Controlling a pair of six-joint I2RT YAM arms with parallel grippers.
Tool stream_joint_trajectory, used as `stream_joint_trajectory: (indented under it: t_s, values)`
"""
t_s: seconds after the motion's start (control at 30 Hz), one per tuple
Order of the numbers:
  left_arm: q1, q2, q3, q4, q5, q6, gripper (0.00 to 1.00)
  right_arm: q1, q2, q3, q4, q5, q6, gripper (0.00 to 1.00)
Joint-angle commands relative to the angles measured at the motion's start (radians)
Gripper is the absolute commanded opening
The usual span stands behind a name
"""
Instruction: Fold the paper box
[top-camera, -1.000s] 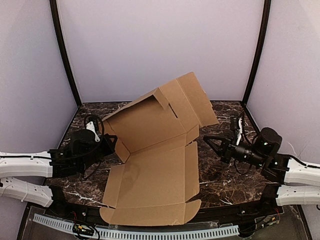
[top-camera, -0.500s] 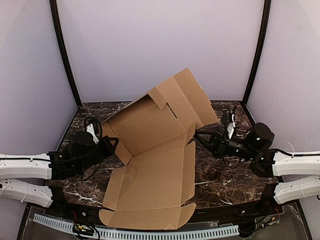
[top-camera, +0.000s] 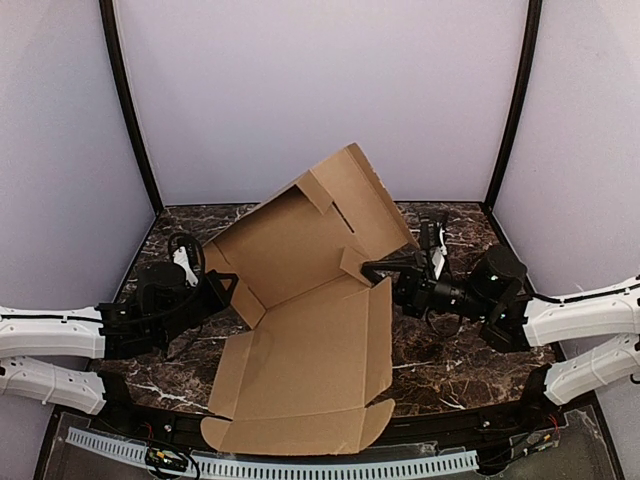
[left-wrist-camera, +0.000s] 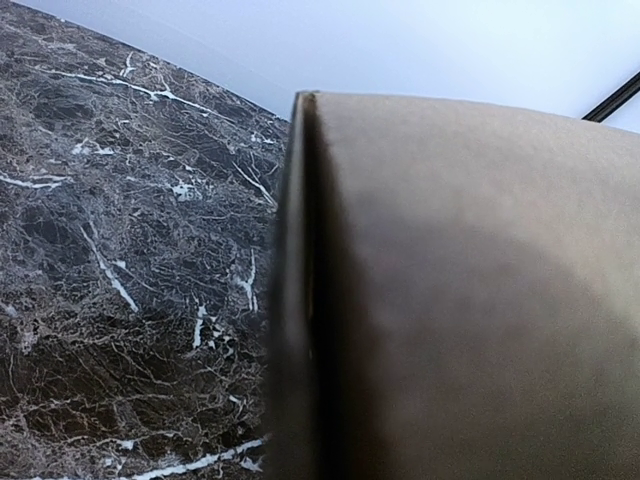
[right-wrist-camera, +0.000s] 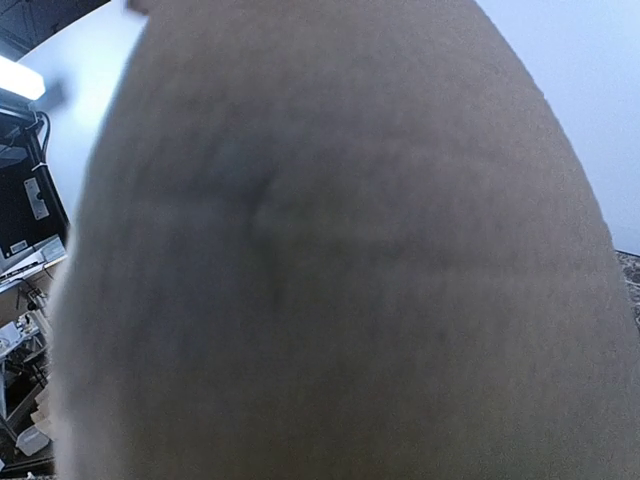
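One paper box sits mid-frame on the desk, front half lying flat, back panel tipped up. Two tools: left tool is at the raised panel's left edge, right tool against its right flap. Both are shut, cardboard fills both wrist views.
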Motion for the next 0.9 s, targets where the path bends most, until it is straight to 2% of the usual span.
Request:
stream_joint_trajectory:
  t_s: [0.0, 0.27, 0.47, 0.87]
  values:
    - [-0.002, -0.005, 0.012, 0.072, 0.053, 0.015, 0.01, 0.025, 0.035, 0.031, -0.028, 0.049, -0.002, 0.0]
    - [-0.001, -0.004, 0.041, 0.054, 0.061, 0.077, 0.01, 0.047, 0.019, 0.08, -0.274, 0.121, -0.095, 0.0]
    - [-0.002, -0.019, 0.053, 0.03, 0.038, 0.111, 0.01, 0.059, -0.028, 0.059, -0.396, 0.175, -0.143, 0.0]
    - [-0.001, -0.055, 0.07, -0.054, -0.055, 0.176, 0.01, 0.059, -0.242, 0.047, -0.553, 0.209, -0.195, 0.0]
